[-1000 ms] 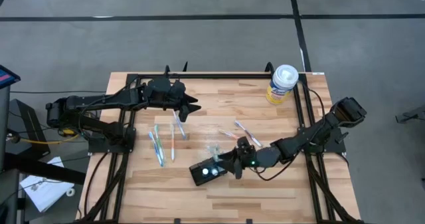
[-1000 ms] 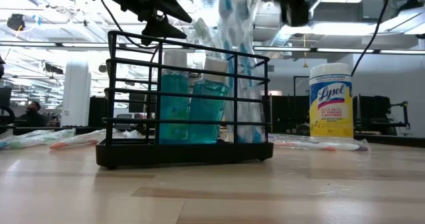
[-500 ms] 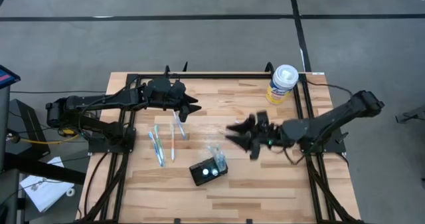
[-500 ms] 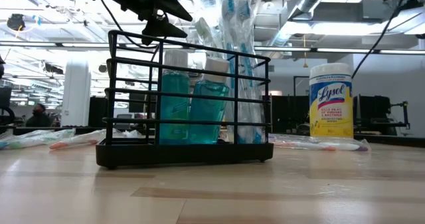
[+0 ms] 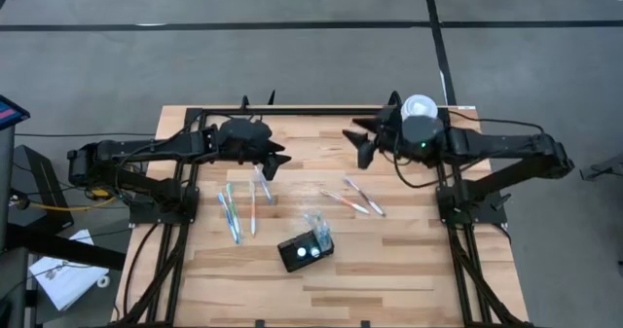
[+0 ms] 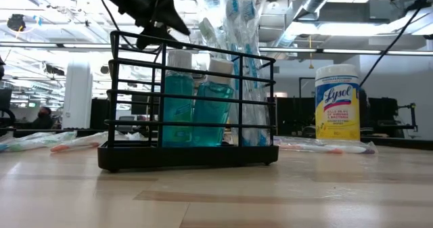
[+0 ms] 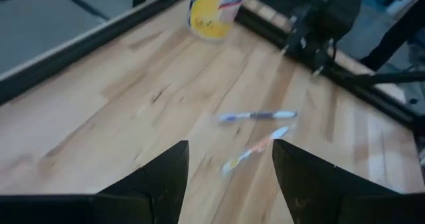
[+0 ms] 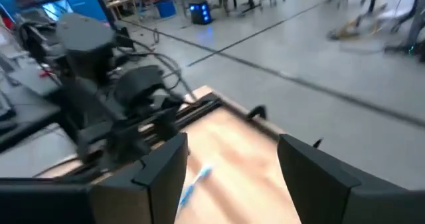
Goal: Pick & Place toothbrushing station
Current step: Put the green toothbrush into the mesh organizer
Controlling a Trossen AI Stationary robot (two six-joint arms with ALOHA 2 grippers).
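Note:
The toothbrushing station, a small black wire holder, stands on its base on the near middle of the table. In the low view it holds two teal bottles and packed toothbrushes. My right gripper is open and empty, high over the far part of the table, well away from the station; its fingers stand apart in its wrist view. My left gripper is open and empty above the far left-middle; it also shows in its wrist view.
A white-and-yellow wipes canister stands at the far right corner, partly under my right arm. Loose toothbrushes lie left of the station and right of centre. A black frame runs along the table's edges.
My right gripper has drawn back from the station's right end, rising and swinging toward the table's far edge, near the canister. The station has stayed where it was.

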